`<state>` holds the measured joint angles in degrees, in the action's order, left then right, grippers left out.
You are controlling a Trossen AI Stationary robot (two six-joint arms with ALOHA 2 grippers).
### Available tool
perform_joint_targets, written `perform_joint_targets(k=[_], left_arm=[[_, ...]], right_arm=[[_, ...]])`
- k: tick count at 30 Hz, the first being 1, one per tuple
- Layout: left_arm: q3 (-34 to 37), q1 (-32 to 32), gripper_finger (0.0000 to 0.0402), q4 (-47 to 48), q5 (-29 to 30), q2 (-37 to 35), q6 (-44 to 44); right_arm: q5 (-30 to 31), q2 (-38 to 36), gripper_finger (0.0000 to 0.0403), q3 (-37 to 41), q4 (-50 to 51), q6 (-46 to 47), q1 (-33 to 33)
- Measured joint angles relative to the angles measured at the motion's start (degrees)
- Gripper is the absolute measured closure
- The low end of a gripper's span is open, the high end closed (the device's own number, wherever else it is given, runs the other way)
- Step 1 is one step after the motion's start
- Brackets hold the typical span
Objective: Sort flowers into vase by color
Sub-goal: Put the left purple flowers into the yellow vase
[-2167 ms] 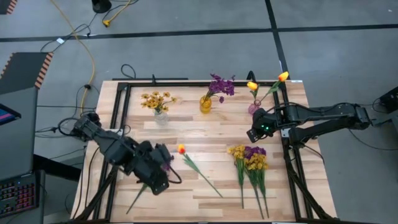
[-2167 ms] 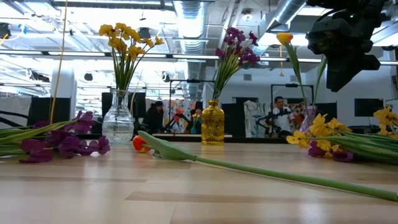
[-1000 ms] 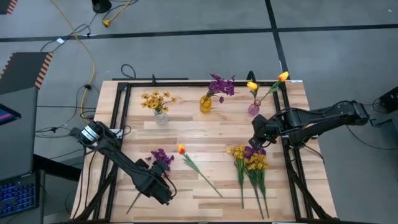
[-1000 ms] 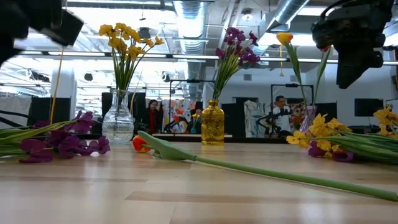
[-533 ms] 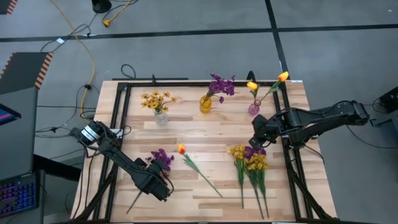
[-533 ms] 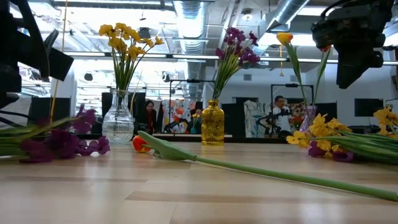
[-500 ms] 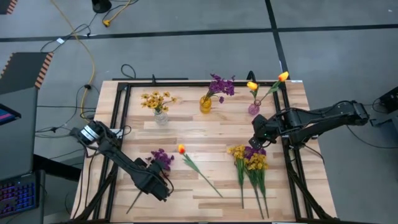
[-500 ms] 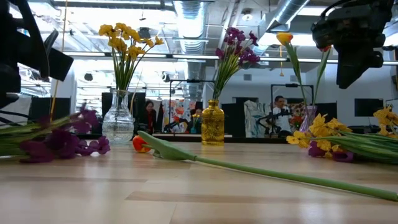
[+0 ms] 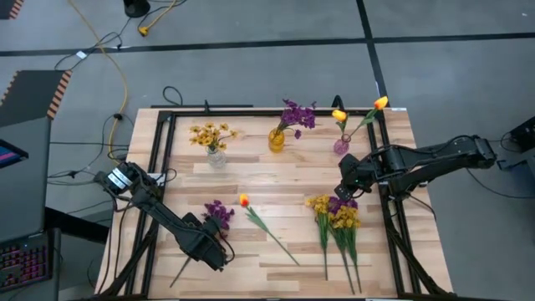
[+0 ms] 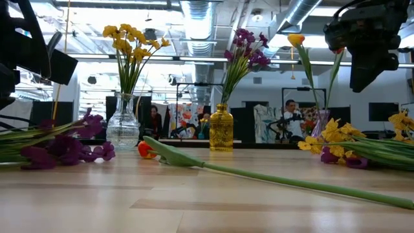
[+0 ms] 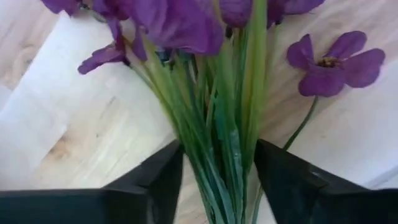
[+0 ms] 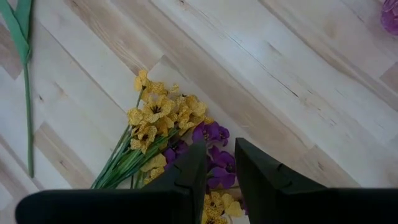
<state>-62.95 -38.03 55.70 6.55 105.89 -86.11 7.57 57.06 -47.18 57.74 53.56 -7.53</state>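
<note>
Straddling purple bunch point(image 11: 217, 93) — left end effector point(image 11: 217, 180)

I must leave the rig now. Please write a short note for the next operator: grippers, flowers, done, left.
Left gripper: low at the table's front left, fingers either side of the loose purple bunch's stems, not yet clamped.
Right gripper: hovering above the mixed yellow and purple pile, holding nothing.
Done: yellow flowers in the clear vase, purple in the amber vase, tulips in the pink vase.
Left: purple bunch, loose tulip, the pile.
</note>
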Motion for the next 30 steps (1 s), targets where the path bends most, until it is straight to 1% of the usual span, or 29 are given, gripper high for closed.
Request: perform_joint_targets(k=[7, 12, 14, 24, 30], left_arm=[[0.01, 0.08, 0.0330, -1.48, -0.19, 0.11, -0.11], [-0.15, 0.78, 0.0386, -3.48, -0.54, 0.07, 2.56], [-0.81, 1.11, 0.0395, -2.89, -0.75, 0.20, 3.46], [-5.14, 3.30, 0.0394, -2.22, 0.40, -1.85, 9.85], [-8.21, 5.06, 0.0395, -3.06, 4.29, -3.80, 15.97]], right_arm=[[0.00, 0.00, 0.0290, 0.00, 0.00, 0.00, 0.00], [0.00, 0.00, 0.0290, 0.00, 0.00, 0.00, 0.00], [0.00, 0.00, 0.0290, 0.00, 0.00, 0.00, 0.00], [0.00, -0.01, 0.0290, 0.00, 0.02, -0.01, 0.00], [0.00, -0.02, 0.0290, 0.00, 0.02, -0.02, 0.00]])
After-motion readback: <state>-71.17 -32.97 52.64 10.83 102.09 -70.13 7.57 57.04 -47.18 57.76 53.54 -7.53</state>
